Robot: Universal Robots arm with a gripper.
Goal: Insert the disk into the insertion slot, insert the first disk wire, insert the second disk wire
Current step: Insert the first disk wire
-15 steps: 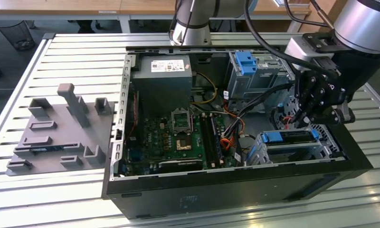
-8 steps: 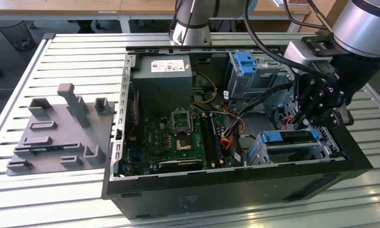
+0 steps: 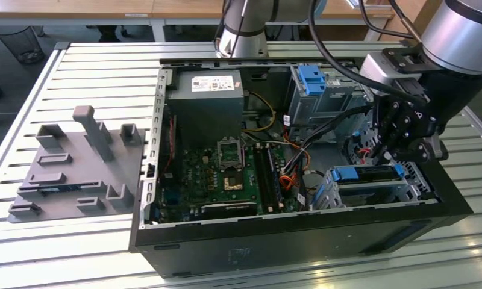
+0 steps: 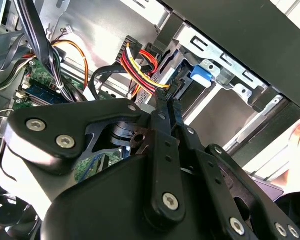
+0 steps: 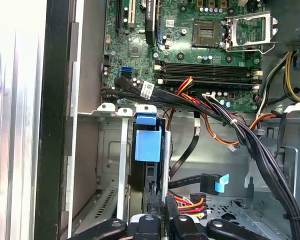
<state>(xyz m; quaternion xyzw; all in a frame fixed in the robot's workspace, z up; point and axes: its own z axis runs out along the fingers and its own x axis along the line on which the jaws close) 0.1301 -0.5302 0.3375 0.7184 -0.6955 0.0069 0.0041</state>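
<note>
Just ahead of my gripper (image 5: 160,204), disk (image 5: 147,144) sits in slot (image 5: 109,150). Jaws narrow, nearly together; can't tell what they pinch. Red-yellow wires (image 5: 190,202) just beside gripper.

**ITEM COUNT: OPEN COMPUTER CASE**

Counted on the desk (image 3: 104,60): one open computer case (image 3: 305,241) and one grey fixture plate (image 3: 72,174). Inside the case: one motherboard (image 3: 217,174), one power supply (image 3: 205,99), one disk (image 3: 368,173) and two drive cages, namely the taller grey cage (image 3: 317,99) and the insertion slot (image 3: 385,194). Also logged: one red-yellow-black wire bundle (image 5: 190,202) and one blue-tabbed black cable (image 5: 210,182). One arm (image 3: 458,36), one hand (image 5: 163,205). One wire wastebasket (image 3: 20,42) on the floor.
</note>
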